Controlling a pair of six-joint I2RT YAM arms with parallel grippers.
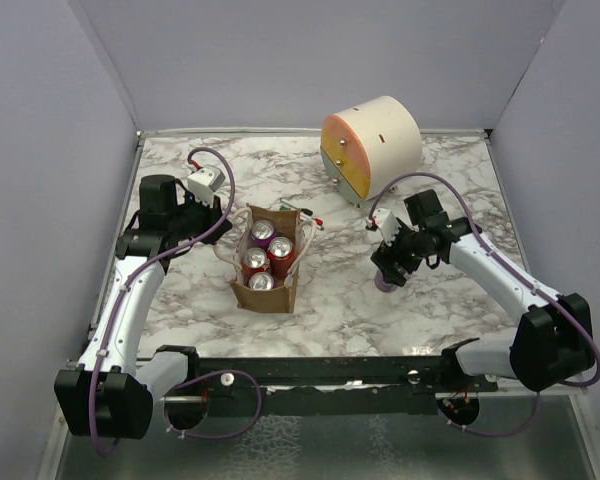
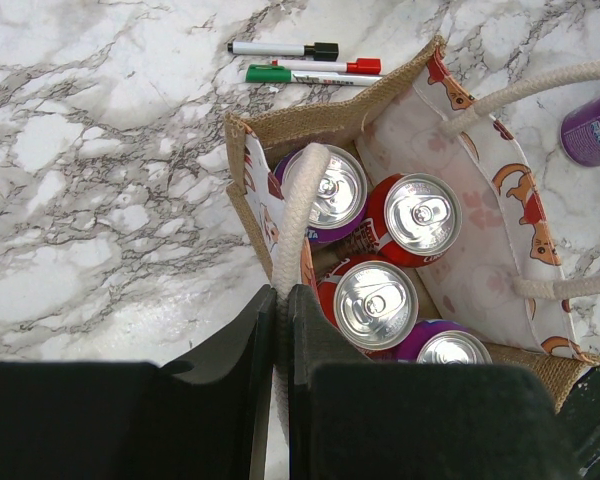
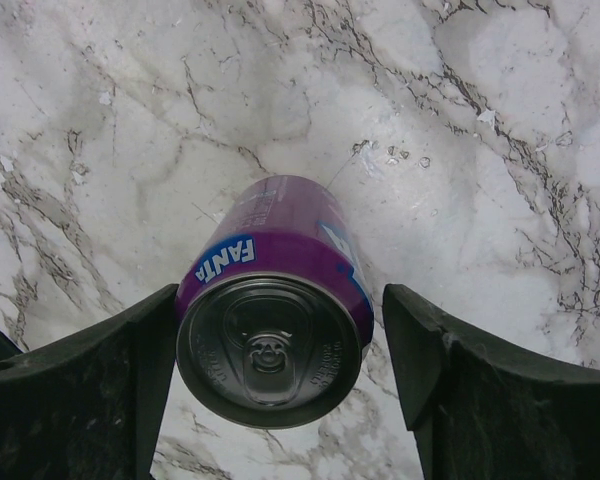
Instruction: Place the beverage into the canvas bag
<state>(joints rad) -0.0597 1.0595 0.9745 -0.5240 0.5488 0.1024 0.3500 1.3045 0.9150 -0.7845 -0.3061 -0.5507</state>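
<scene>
– Straddling the upright purple Fanta can (image 3: 265, 265), right gripper (image 3: 280, 305) spread; can on the table (image 1: 340, 310), well right of the canvas bag (image 2: 310, 122).
– Left gripper (image 2: 282, 295) pinching a white handle (image 2: 298, 200). Grasp step, I'd judge. Next: squeeze, lift, clear the rim.

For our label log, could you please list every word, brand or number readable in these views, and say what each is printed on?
"FANTA": on the blue band of the purple can standing on the marble.
Embossed lettering on that can's lid: too small to read.
Labels of the four cans in the canvas bag: blurred or hidden, unreadable.
Markers beside the bag: no legible print.
</scene>
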